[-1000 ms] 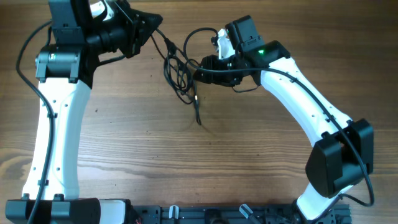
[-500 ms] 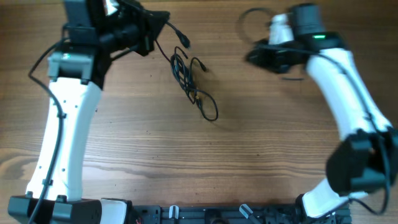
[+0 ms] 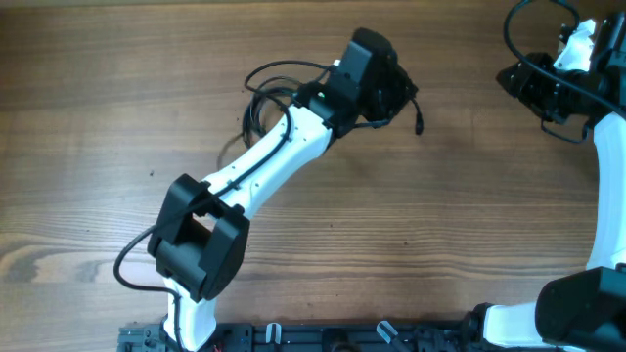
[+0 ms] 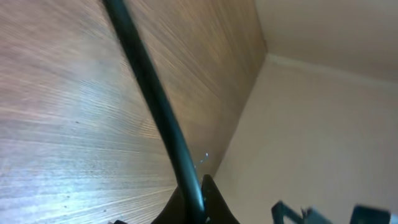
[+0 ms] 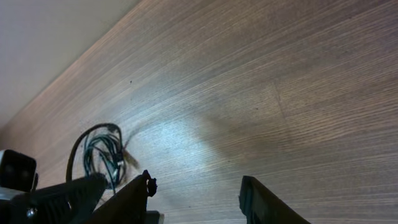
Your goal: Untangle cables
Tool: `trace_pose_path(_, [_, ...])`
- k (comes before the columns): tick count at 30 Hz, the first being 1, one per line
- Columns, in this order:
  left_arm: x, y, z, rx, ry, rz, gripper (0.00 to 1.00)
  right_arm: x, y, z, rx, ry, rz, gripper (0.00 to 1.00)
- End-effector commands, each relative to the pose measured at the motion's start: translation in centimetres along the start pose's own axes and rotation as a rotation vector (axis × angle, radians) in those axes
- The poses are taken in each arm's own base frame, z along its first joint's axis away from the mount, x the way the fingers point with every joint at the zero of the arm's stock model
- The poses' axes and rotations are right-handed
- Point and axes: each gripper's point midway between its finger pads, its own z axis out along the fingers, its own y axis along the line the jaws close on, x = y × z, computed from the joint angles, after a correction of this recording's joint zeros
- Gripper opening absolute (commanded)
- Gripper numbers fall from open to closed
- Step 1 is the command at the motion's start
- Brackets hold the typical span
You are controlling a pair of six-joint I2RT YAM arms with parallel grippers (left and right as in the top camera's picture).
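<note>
**Cables** [image 3: 266,86]: thin black cords in loose, overlapping loops on the wooden table [image 3: 391,215]. They lie at the upper centre-left of the overhead frame, partly covered by the white forearm of the left arm [image 3: 264,158]. In the right wrist view the cables [image 5: 99,152] appear at lower left as 1 larger loop around a denser tangle.

**Cord** [image 4: 155,118]: 1 black cord crosses the left wrist frame diagonally from the top edge to the bottom centre. There it ends at the fingertips of the left gripper [image 4: 196,208], which is clamped on it.

**Left gripper**, overhead [image 3: 406,95]: at upper centre, just right of the loops. A short length of cord leaves it and ends in a small plug end [image 3: 418,126] just to its lower right. Whether the plug rests on the table cannot be told.

**Right gripper** [image 3: 509,78]: at the upper right of the overhead frame, well apart from the cables. Its 2 fingers are spread, and the right wrist view [image 5: 196,183] shows bare wood in the gap.

**Wall** [image 5: 50,37]: a pale surface along the table's far edge.
</note>
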Motion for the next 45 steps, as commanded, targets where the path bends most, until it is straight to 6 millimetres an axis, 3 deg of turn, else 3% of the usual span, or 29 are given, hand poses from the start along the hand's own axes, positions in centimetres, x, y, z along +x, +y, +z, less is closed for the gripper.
trace_pose_path(1, [-0.4,-1.2,-0.7,0.026,-0.023,0.14,0.04,-0.3,0.1,-0.4,0.009,-0.015,-0.027,0.5])
trace_pose_path(3, [-0.8,-1.4,-1.2,0.036,-0.011,0.178,0.08,-0.2,0.1,-0.4,0.009,-0.014,-0.026,0.51])
trace_pose_path(4, [-0.9,-1.6,-1.5,0.044,-0.001,0.218,0.15,-0.2,0.1,-0.4,0.009,-0.014,-0.026,0.53])
trace_pose_path(5, [-1.1,-1.4,-1.8,0.037,0.008,0.258,0.31,-0.2,0.1,-0.4,0.009,-0.014,-0.028,0.55])
trace_pose_path(6, [-1.5,0.1,-2.1,-0.025,0.002,0.269,0.66,-0.2,0.1,-0.4,0.009,-0.014,-0.031,0.57])
trace_pose_path(8, [-2.6,4.9,-2.9,-0.233,-0.038,0.3,0.87,-0.2,0.1,-0.3,0.01,-0.014,-0.031,0.58])
trace_pose_path(9, [-3.1,6.5,-3.3,-0.31,-0.058,0.319,0.89,-0.2,0.1,-0.3,0.009,-0.014,-0.031,0.59])
trace_pose_path(11, [-3.4,9.4,-4.4,-0.462,-0.061,0.445,0.89,-0.2,0.1,-0.3,0.009,-0.014,-0.03,0.59])
trace_pose_path(14, [-3.9,12.0,-5.9,-0.615,-0.027,0.639,0.84,-0.2,0.1,-0.3,0.01,-0.014,-0.031,0.59])
trace_pose_path(17, [-5.5,15.1,-8.3,-0.793,-0.047,0.647,0.75,-0.2,0.0,-0.3,0.01,-0.011,-0.033,0.6])
trace_pose_path(19, [-6.3,16.2,-8.8,-0.84,-0.03,0.675,0.7,-0.1,0.1,-0.2,0.009,-0.01,-0.035,0.6])
trace_pose_path(23, [-8.2,16.8,-9.0,-0.85,-0.016,0.732,0.61,0.1,0.5,0.0,0.005,-0.004,-0.043,0.6])
trace_pose_path(26, [-9.7,17.5,-9.6,-0.861,0.013,0.77,0.61,0.2,0.7,0.1,0.003,0.002,-0.049,0.6])
trace_pose_path(35, [-11.0,20.9,-8.6,-0.84,0.143,0.768,0.58,0.6,1.3,0.4,-0.004,0.011,-0.054,0.6])
trace_pose_path(38, [-11.9,22.4,-8.1,-0.856,0.168,0.782,0.46,0.6,1.3,0.4,-0.004,0.011,-0.056,0.6])
trace_pose_path(40, [-12.0,22.6,-7.9,-0.858,0.169,0.78,0.22,0.6,1.3,0.4,-0.005,0.011,-0.055,0.6])
trace_pose_path(45, [-12.4,22.2,-7.4,-0.84,0.147,0.792,0.25,0.6,1.3,0.4,-0.004,0.013,-0.056,0.6])
